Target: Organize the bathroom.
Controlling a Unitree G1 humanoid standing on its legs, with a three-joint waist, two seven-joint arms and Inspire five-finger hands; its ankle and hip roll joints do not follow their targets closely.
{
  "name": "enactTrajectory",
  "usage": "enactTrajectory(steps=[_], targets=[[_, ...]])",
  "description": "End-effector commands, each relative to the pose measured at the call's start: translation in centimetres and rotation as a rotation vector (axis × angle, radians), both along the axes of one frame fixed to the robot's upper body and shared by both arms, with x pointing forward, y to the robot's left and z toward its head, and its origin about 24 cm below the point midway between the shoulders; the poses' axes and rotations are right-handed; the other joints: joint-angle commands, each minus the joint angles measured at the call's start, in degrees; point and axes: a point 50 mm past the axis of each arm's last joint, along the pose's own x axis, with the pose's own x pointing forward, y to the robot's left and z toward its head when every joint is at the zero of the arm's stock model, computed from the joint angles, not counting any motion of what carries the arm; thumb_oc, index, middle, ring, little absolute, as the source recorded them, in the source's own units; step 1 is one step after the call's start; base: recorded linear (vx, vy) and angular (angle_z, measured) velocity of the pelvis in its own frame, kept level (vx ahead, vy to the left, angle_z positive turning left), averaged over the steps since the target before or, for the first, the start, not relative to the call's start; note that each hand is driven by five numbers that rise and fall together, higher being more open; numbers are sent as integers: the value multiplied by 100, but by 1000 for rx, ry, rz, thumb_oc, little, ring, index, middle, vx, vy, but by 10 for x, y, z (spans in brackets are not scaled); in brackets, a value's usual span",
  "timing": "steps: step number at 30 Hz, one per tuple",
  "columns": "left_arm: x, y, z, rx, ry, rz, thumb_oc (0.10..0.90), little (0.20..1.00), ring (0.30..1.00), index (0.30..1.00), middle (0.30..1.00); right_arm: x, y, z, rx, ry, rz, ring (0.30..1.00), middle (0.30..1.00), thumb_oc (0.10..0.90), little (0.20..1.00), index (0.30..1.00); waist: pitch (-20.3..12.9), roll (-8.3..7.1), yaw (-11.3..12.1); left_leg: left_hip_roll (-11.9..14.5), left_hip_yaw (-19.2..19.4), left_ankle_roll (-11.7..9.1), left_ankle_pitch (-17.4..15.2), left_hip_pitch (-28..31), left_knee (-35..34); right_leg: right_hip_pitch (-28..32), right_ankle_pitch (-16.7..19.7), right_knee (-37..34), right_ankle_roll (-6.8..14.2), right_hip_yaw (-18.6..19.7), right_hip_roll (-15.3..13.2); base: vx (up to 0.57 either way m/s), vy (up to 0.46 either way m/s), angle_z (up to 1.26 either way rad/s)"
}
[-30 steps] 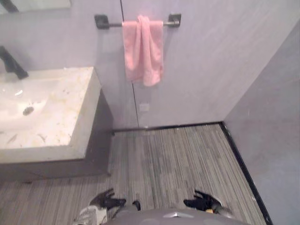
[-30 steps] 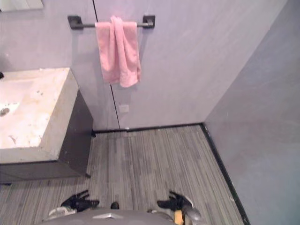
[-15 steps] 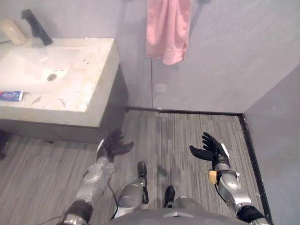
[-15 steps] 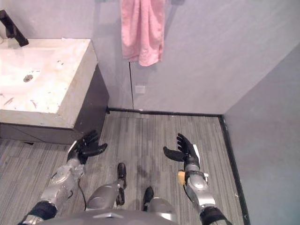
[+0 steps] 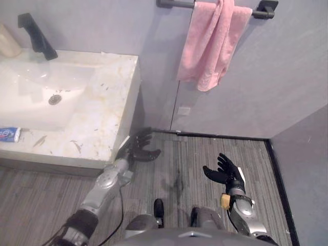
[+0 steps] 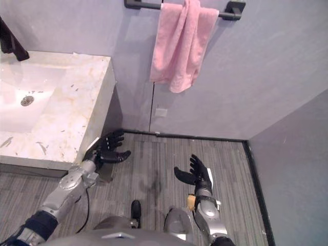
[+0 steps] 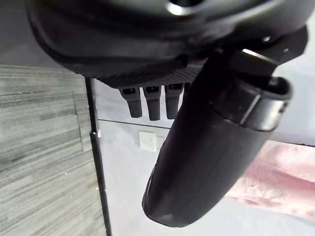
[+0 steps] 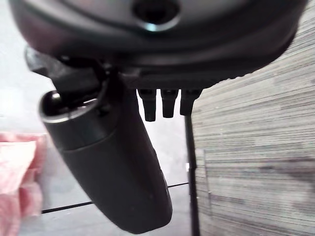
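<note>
A pink towel point(image 5: 212, 43) hangs bunched over a dark wall rail point(image 5: 174, 4) above the floor. To its left stands a pale stone washbasin point(image 5: 110, 102) with a black tap point(image 5: 35, 35). A toothpaste tube point(image 5: 9, 134) lies on the basin's near edge. My left hand point(image 5: 137, 149) is open beside the basin's front corner, holding nothing. Lower and to the right, over the striped floor, my right hand point(image 5: 221, 172) is open and empty too. The towel's edge point(image 7: 275, 177) shows past the left thumb in the left wrist view.
A soap bottle point(image 5: 7, 42) stands at the basin's back left. Grey walls meet in a corner at the right, edged by a black skirting line point(image 5: 271, 164). A small wall socket point(image 5: 183, 110) sits below the towel. The striped floor point(image 5: 174, 164) lies between the hands.
The camera has swung, bringing the towel rail back into the picture. My left hand has risen toward the basin's corner. My right hand has risen a little.
</note>
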Motion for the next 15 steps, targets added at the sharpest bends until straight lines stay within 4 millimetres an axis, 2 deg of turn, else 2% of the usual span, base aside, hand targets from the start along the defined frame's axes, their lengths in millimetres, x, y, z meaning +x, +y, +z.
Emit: enactTrajectory(steps=[1, 3, 4, 6, 8, 9, 10, 15], targets=[[12, 3, 38, -27, -213, -21, 800, 900, 900, 900, 900, 18, -8, 36, -50, -224, -19, 900, 900, 800, 900, 900, -341, -138, -58, 115, 24, -280, -304, -146, -24, 114, 1563, -1182, 7, 128, 170, 109, -84, -23], [9, 6, 38, -28, -210, -11, 800, 900, 900, 900, 900, 26, -7, 46, -70, -274, 1, 900, 900, 800, 900, 900, -313, -223, -134, 82, 43, -238, -530, 47, -24, -203, 1972, -1392, 105, 236, 137, 112, -76, -10], [9, 7, 38, -29, -210, -9, 800, 900, 900, 900, 900, 27, -6, 48, -72, -283, 6, 900, 900, 800, 900, 900, -306, -230, -144, 82, 46, -230, -556, 79, -24, -234, 2004, -1381, 111, 252, 136, 167, -117, 2], [7, 8, 37, -46, -192, -11, 800, 900, 900, 900, 900, 30, -7, 56, -88, -324, 18, 900, 900, 800, 900, 900, -350, -241, -204, 115, -24, -212, -580, 146, -24, -200, 1926, -1414, 103, 400, 222, 127, -106, 10], [6, 9, 37, -54, -193, -11, 800, 900, 900, 900, 900, 31, -7, 64, -107, -368, 40, 900, 900, 800, 900, 900, -402, -240, -227, 159, -46, -232, -557, 154, -24, -131, 1877, -1434, 84, 439, 255, 113, -128, 50], [5, 8, 37, -75, -190, -11, 800, 900, 900, 900, 900, 34, -6, 74, -130, -415, 60, 900, 900, 800, 900, 900, -474, -246, -250, 233, 0, -263, -555, 176, -24, -49, 1781, -1448, 63, 437, 274, 113, -135, 52], [5, 8, 37, -75, -190, -11, 800, 900, 900, 900, 900, 34, -6, 74, -130, -415, 60, 900, 900, 800, 900, 900, -474, -246, -251, 233, -1, -263, -555, 177, -24, -49, 1781, -1448, 63, 436, 274, 111, -136, 24], [8, -1, 44, -106, -223, -11, 800, 900, 900, 900, 900, 48, -3, 101, -150, -535, 121, 900, 900, 800, 900, 900, -702, -283, -298, 465, 18, -394, -558, 222, -24, 304, 1295, -1574, -29, 445, 452, 124, -191, -2]])
